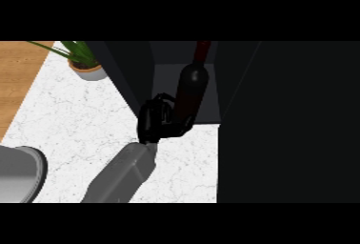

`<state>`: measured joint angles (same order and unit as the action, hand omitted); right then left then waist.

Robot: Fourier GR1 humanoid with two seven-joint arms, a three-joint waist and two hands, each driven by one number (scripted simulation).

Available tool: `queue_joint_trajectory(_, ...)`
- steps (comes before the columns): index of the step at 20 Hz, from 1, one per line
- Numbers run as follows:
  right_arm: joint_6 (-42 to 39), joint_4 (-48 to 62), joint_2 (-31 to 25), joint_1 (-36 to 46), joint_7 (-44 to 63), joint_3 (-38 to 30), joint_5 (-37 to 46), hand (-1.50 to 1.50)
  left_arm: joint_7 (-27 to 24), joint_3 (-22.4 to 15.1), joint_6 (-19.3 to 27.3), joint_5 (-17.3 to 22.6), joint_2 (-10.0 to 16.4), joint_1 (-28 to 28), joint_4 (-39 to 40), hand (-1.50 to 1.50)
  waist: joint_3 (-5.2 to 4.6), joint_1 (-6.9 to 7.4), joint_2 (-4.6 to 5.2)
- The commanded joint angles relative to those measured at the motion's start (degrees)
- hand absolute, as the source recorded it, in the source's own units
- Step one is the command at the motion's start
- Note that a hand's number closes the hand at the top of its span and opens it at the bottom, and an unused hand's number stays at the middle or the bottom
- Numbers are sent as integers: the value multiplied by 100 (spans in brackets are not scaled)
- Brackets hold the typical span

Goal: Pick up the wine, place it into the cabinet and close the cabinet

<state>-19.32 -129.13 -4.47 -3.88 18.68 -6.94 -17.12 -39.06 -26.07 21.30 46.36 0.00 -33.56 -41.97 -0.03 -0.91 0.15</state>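
Observation:
A dark wine bottle [191,88] stands tilted at the mouth of the open dark cabinet [169,71], with its red neck pointing up into the cabinet. My left hand [156,119] is just left of the bottle's base, and its fingers are curled round the lower part of the bottle. The grey forearm runs down to the lower edge of the head view. The cabinet's open door [288,124] fills the right side as a tall dark panel and hides whatever lies behind it. My right hand does not show.
A potted green plant [85,64] stands at the back left on the white marble counter [77,124]. A grey rounded object [17,174] sits at the lower left edge. A wooden surface [17,71] borders the counter on the left.

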Motion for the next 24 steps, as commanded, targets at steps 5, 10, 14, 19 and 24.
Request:
queue_joint_trajectory(5,-1,-497,148,-454,171,276,65,-150,-37,87,-411,268,0,-598,781,150,1,-9,-5)
queue_joint_trajectory(10,24,164,145,60,-61,238,156,-150,-446,-233,-556,1021,0,-994,1378,150,-2,-103,29)
queue_joint_trajectory(14,18,127,66,65,40,157,52,-150,-170,69,-518,1085,0,-1597,1559,150,-1,-91,25)
queue_joint_trajectory(19,80,276,85,262,-82,167,252,-150,-11,-97,-366,1323,0,-1756,1735,150,-1,-98,27)
queue_joint_trajectory(24,-138,417,120,78,-405,197,280,-150,-56,-130,-360,1398,0,-1752,2149,150,0,-118,35)
